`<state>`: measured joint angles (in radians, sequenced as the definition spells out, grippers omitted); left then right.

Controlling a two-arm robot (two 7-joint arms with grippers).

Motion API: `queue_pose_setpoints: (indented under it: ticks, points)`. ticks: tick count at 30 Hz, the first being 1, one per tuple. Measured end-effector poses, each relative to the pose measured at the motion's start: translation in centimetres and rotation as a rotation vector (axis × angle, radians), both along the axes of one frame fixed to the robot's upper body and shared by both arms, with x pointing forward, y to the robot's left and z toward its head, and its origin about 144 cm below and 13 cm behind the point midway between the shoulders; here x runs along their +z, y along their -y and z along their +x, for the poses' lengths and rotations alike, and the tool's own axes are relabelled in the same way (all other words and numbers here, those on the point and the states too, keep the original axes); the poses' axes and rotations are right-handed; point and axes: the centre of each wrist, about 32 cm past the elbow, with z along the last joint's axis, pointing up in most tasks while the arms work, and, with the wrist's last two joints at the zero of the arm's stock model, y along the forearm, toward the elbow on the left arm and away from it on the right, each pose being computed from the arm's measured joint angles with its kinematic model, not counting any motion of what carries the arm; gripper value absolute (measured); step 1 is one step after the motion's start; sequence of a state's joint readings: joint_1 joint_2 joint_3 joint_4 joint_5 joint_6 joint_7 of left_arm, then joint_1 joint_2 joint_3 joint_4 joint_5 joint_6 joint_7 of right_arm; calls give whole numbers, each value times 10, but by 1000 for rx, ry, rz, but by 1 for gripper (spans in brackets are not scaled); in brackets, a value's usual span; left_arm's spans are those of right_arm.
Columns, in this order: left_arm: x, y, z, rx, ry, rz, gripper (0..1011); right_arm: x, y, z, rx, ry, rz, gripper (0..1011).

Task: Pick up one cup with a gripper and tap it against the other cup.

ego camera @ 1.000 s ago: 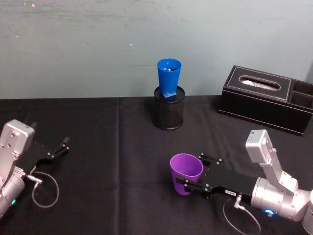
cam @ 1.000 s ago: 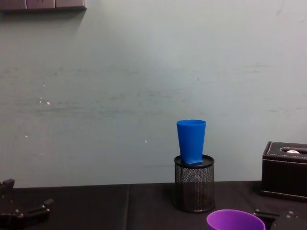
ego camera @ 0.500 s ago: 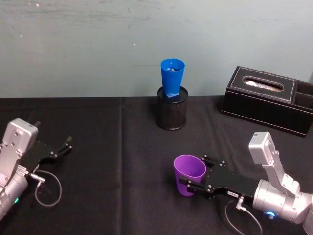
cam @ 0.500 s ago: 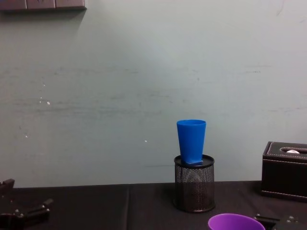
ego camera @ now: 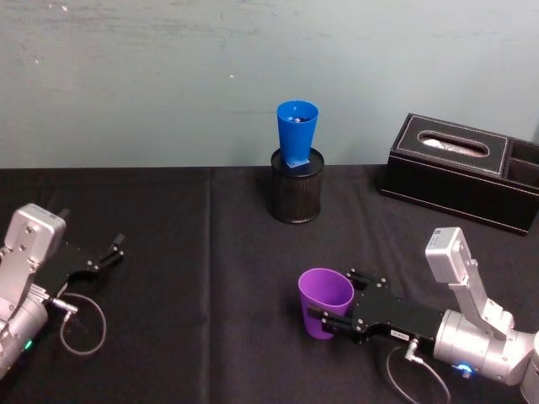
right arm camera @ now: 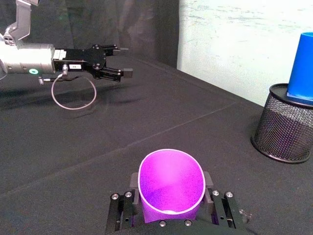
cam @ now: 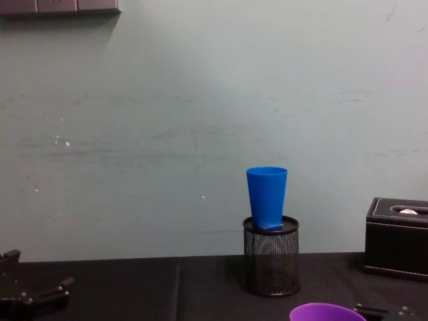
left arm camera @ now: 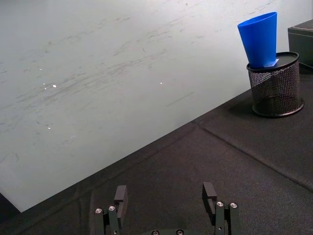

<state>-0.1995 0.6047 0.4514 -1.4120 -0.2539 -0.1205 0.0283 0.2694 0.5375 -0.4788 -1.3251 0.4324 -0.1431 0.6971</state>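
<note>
I have the purple cup (ego camera: 325, 301) pinched upright in my right end effector (ego camera: 335, 318), low over the table (ego camera: 210, 278). The blue cup (ego camera: 296, 132) stands upright on the mesh pen holder (ego camera: 295, 187), well beyond the purple cup and higher, so I judge up-and-forward. My left end effector (ego camera: 108, 250) sits spread, far from the holder.

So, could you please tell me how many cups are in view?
2: the purple cup is held in the right hand near the front; the blue cup stands on the mesh holder at the back.
</note>
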Motion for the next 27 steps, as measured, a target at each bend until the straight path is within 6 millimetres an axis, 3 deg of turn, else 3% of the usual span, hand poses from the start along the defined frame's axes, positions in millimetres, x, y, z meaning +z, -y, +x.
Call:
queue_pose_setpoints:
  ticks: [17, 21, 27]
  points:
    - [0, 0, 0, 0, 0, 0, 1000, -1, 0, 0, -1, -8, -2, 722]
    - [0, 0, 0, 0, 0, 0, 1000, -1, 0, 0, -1, -8, -3, 778]
    - [0, 0, 0, 0, 0, 0, 1000, -1, 0, 0, -1, -7, -3, 966]
